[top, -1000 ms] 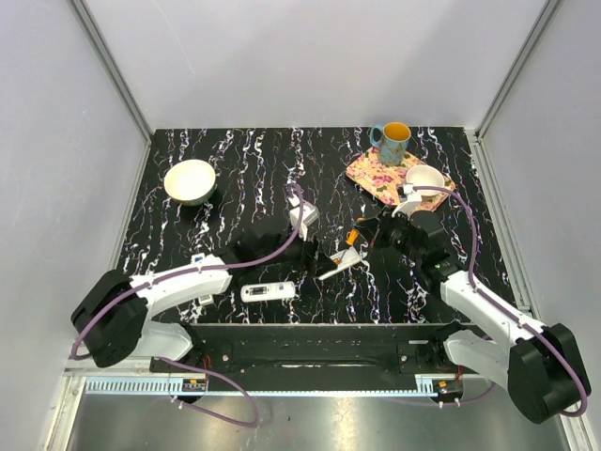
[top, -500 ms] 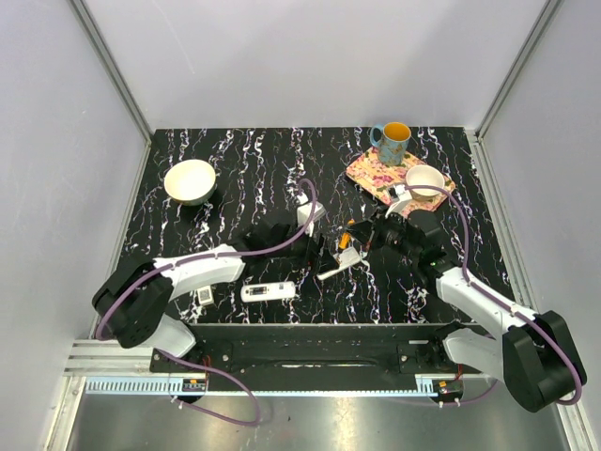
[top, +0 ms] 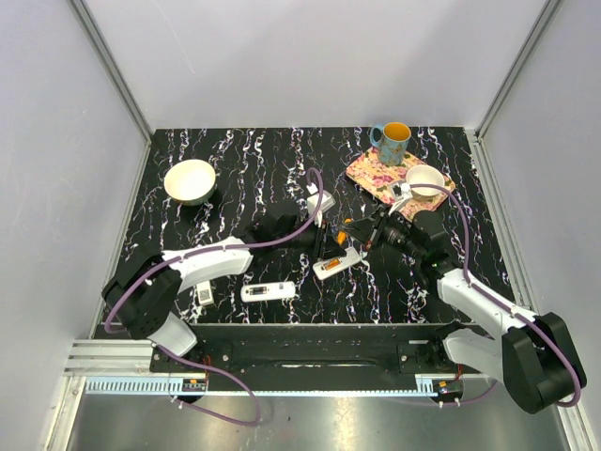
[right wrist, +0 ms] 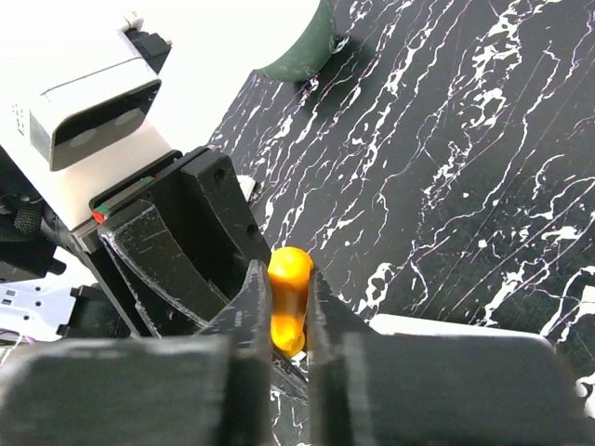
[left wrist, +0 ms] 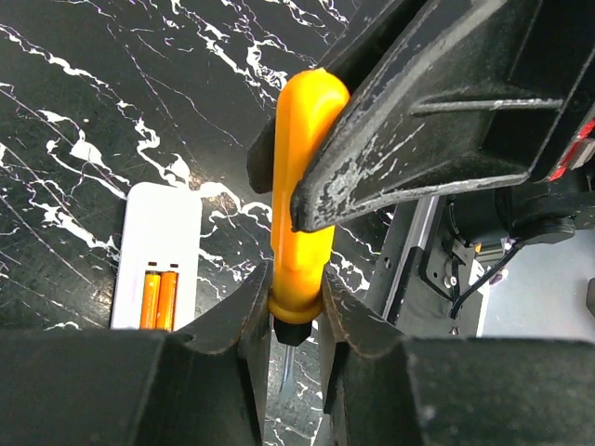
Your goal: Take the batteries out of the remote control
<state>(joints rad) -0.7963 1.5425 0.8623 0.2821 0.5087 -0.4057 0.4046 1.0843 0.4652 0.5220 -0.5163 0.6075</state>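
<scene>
1. Left hand [left wrist: 296, 299] was clenched on the collar of an orange screwdriver [left wrist: 302, 186]. Right hand [right wrist: 288, 295] was clenched on the same handle, higher up. Two hands, one tool.
2. Risk, judged: if either arm pulled before the other let go, the tool could twist, slip or fall onto the surface [top: 254, 160].
3. Risk, judged: the blade hung near the open remote [left wrist: 163, 218], lower left of the left wrist view; a drop might knock it.
4. Batteries [left wrist: 158, 299]: two orange ones counted, side by side in that remote's compartment, not yet out. No blue one visible.
5. Top view count: two remotes, the second remote [top: 268, 292] at lower centre; one bowl [top: 190, 180]; one mug [top: 392, 141]; one cup [top: 424, 178]; one floral tray [top: 362, 169].
</scene>
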